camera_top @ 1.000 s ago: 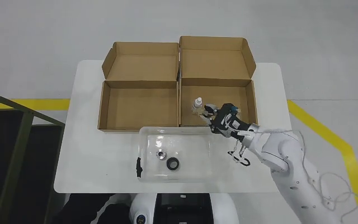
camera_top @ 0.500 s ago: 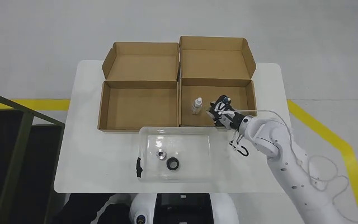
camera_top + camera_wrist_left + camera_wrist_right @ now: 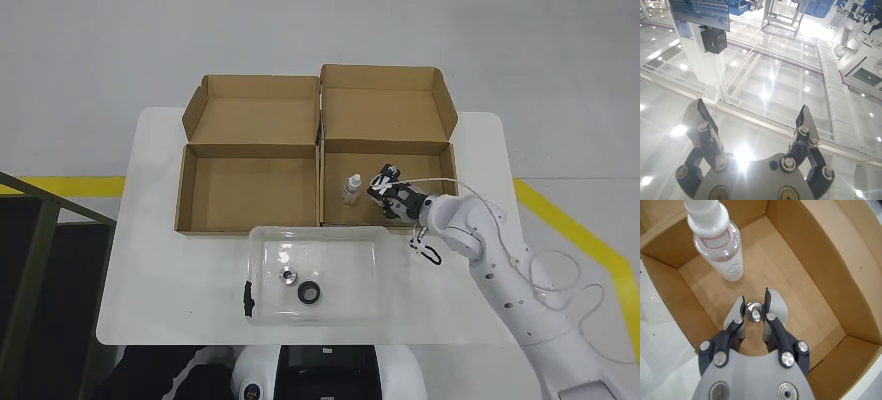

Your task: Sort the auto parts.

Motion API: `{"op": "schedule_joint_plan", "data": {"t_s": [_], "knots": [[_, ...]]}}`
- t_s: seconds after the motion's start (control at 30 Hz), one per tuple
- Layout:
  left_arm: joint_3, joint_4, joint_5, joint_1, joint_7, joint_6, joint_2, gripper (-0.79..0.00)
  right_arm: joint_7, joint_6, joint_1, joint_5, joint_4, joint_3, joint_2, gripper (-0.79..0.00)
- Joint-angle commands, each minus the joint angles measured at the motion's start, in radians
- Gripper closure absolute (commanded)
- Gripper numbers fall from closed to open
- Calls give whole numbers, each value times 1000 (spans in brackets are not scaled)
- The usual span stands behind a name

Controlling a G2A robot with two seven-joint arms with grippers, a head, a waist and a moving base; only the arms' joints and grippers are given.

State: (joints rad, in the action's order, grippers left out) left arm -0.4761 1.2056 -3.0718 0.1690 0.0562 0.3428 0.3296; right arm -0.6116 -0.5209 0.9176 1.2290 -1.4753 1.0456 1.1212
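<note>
Probably a factory-like robot lab: yellow floor line (image 3: 85, 186), grid ceiling (image 3: 772, 75) with spotlights (image 3: 807, 89), wall screen (image 3: 700, 13)

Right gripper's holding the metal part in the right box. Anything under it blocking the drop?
Nothing visible. The right gripper holds the metal part over bare floor of the cardboard box; the bottle stands apart, beyond the fingertips.
</note>
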Motion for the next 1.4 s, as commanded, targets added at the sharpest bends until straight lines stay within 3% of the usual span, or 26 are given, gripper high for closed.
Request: {"op": "schedule_joint_plan", "data": {"t_s": [0.0, 0.17, 0.2, 0.27, 0.3, 0.33, 0.43, 0.57, 0.93, 1.37], "knots": [[0, 0, 0, 0, 0, 0, 0, -785, -2, 0, -10, 1, 16, -8, 3, -15], [0, 0, 0, 0, 0, 0, 0, -785, -3, 5, -33, 9, 51, -28, 10, -117], [0, 0, 0, 0, 0, 0, 0, -785, -1, 6, -37, 10, 55, -31, 12, -175], [0, 0, 0, 0, 0, 0, 0, -785, 1, 7, -41, 10, 61, -35, 14, -366], [0, 0, 0, 0, 0, 0, 0, -785, 1, 8, -42, 10, 62, -37, 15, -566], [0, 0, 0, 0, 0, 0, 0, -785, 2, 11, -43, 11, 61, -37, 15, -659], [0, 0, 0, 0, 0, 0, 0, -785, 7, 15, -42, 14, 46, -33, 15, -767], [0, 0, 0, 0, 0, 0, 0, -785, 18, 18, -31, 19, 0, -7, 10, -785], [0, 0, 0, 0, 0, 0, 0, -785, 16, -30, 101, -50, -288, 118, -20, -785], [0, 0, 0, 0, 0, 0, 0, -785, -1, -93, 246, -50, -529, 104, -35, -785]]}}
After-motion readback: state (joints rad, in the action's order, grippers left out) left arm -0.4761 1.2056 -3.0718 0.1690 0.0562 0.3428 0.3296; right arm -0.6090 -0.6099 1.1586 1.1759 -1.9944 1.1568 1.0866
